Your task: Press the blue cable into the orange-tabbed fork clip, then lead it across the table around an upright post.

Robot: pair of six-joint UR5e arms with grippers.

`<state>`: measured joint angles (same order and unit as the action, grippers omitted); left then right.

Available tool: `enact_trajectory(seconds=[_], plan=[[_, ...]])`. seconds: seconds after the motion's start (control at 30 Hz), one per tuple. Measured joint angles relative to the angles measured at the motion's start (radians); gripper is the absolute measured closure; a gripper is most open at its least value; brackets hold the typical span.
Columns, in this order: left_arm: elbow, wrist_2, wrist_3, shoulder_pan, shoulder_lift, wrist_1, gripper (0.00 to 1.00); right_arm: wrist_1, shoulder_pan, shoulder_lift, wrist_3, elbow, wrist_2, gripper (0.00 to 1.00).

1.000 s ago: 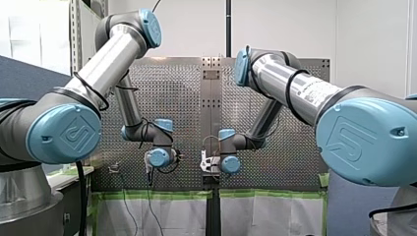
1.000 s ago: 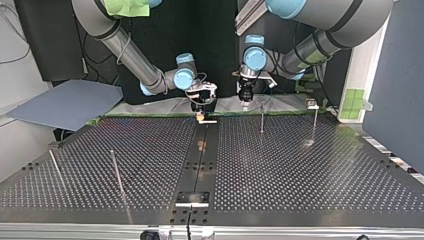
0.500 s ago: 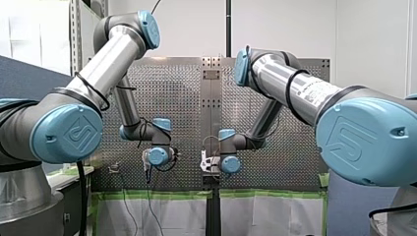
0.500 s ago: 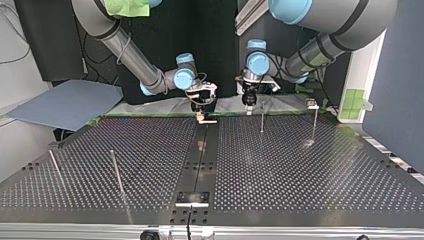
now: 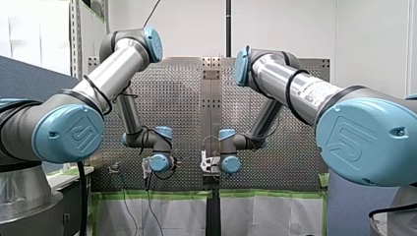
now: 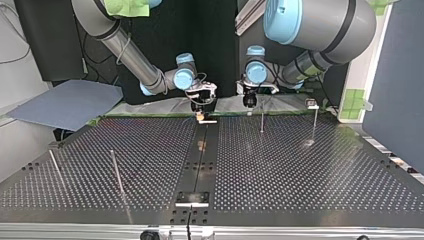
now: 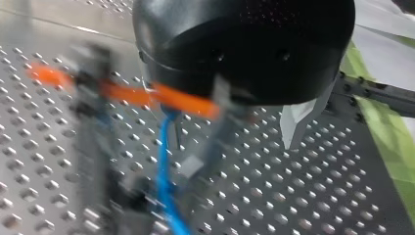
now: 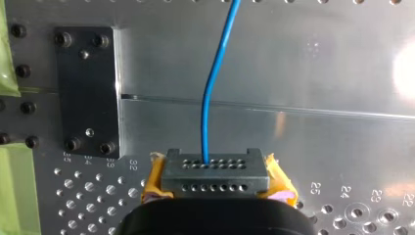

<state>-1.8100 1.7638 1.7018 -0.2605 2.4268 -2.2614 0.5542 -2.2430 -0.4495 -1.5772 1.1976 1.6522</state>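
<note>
In the right wrist view, my right gripper (image 8: 218, 188) has its yellow pads (image 8: 280, 188) shut on a grey perforated block (image 8: 215, 171). The blue cable (image 8: 211, 98) leaves that block and runs ahead over the metal table. In the top view, this gripper (image 6: 202, 111) sits at the far edge's middle. My left gripper (image 7: 244, 152) is black, its fingers apart with nothing between them. Close under it are the orange-tabbed clip (image 7: 132, 95) and a stretch of blue cable (image 7: 165, 186). In the top view, my left gripper (image 6: 249, 101) hangs beside a thin post (image 6: 261, 119).
Upright posts stand at the top view's right (image 6: 315, 122) and left (image 6: 116, 171), with another further left (image 6: 55, 167). A dark plate (image 8: 88, 90) is bolted ahead of and beside my right gripper. Green tape (image 6: 356, 102) marks the table's far edge.
My left arm has swung its elbow in. Its gripper shifted a little toward the top view's right and lower in the front view. My right arm has stayed still.
</note>
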Motion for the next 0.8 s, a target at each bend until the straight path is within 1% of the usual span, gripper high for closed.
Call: enact_trajectory(seconds=[0.1,0.23,0.4,0.6,0.8], plan=[[0.024,0.001,0.000,0.005,0.014,-0.026,0.00,0.000,0.000,0.000,0.002,0.000,0.000,1.00],[0.037,0.007,-0.002,0.008,0.019,-0.062,0.00,0.000,0.001,0.000,0.003,0.000,0.000,1.00],[0.040,0.014,-0.025,0.001,0.016,-0.095,0.00,-0.001,0.002,0.000,0.004,0.000,0.000,1.00],[0.040,0.032,-0.047,-0.010,0.001,-0.108,0.00,-0.002,0.002,0.000,0.005,0.000,0.000,1.00],[0.041,0.045,-0.038,-0.016,-0.036,-0.108,0.00,-0.001,0.003,0.000,0.006,0.000,0.000,1.00]])
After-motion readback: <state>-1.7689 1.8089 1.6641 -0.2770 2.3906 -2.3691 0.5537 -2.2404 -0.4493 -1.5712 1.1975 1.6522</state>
